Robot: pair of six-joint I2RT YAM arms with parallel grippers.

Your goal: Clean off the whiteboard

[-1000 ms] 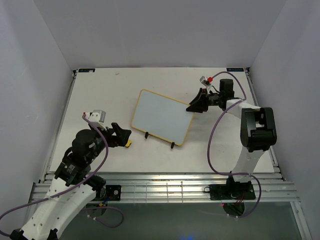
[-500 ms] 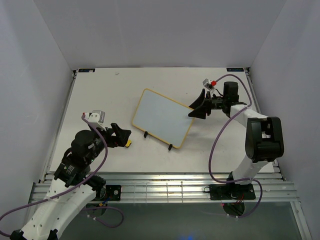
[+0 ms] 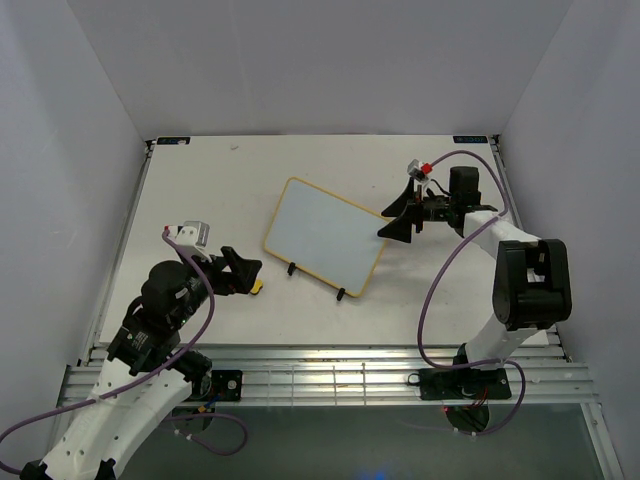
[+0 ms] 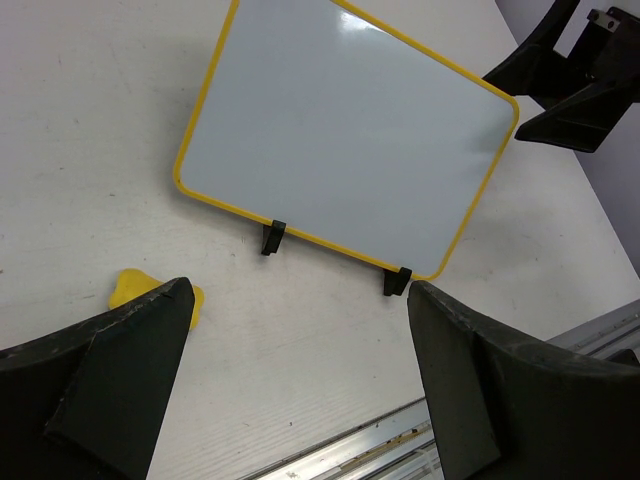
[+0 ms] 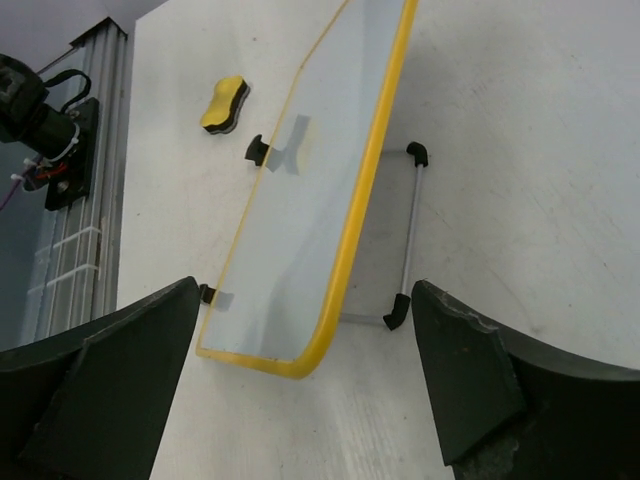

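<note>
board (image 3: 325, 237) looks clean. my left gripper (image 3: 244, 272), right gripper (image 3: 398, 213) both apart, empty. next: lift away, no nudging stand (image 5: 412, 230).

White table (image 3: 200, 180) with yellow eraser (image 4: 150, 296), wire stand (image 5: 411, 235) and whiteboard (image 3: 325, 237)

The left arm (image 3: 110, 420) rises from its base at the lower left and leans forward and to the right, bending at a black joint just behind the wrist. The left gripper (image 3: 243, 275) points right and slightly downward, its two black fingers (image 4: 110, 380) spread wide. The right arm (image 3: 525, 280) stands up from its base to a black elbow, then folds forward and to the left. The right gripper (image 3: 398, 215) points left, tilted low, with its fingers (image 5: 100, 390) also held wide apart.
</note>
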